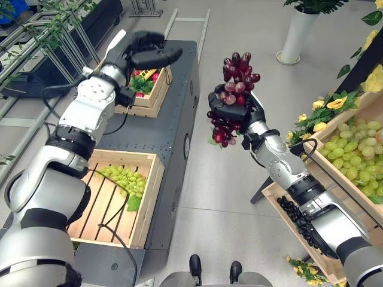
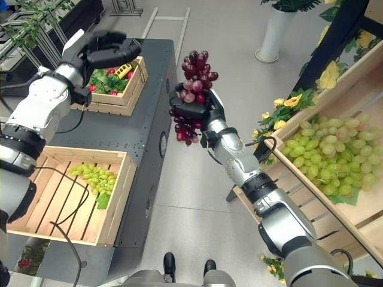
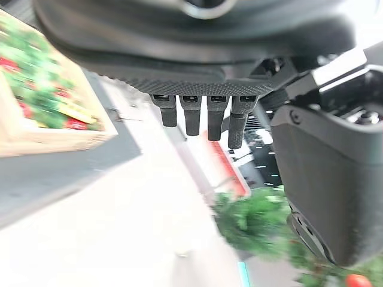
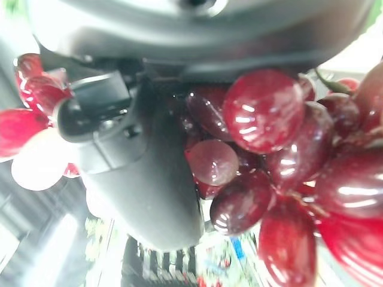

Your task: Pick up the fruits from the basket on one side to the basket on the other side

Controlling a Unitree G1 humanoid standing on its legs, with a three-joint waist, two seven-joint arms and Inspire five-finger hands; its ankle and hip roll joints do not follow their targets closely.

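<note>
Red grape bunch (image 1: 234, 95) in raised right hand (image 1: 230, 110), midair.

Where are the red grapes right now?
The red grapes are in the right hand, held in mid-air over the floor between the dark table and the green-grape shelf.

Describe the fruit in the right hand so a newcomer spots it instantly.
Between the dark grey table and the wooden display crate of green grapes, the right hand holds a bunch of dark red grapes above the floor. Every other grape bunch in the crates is green, so it is the only red one.
</note>
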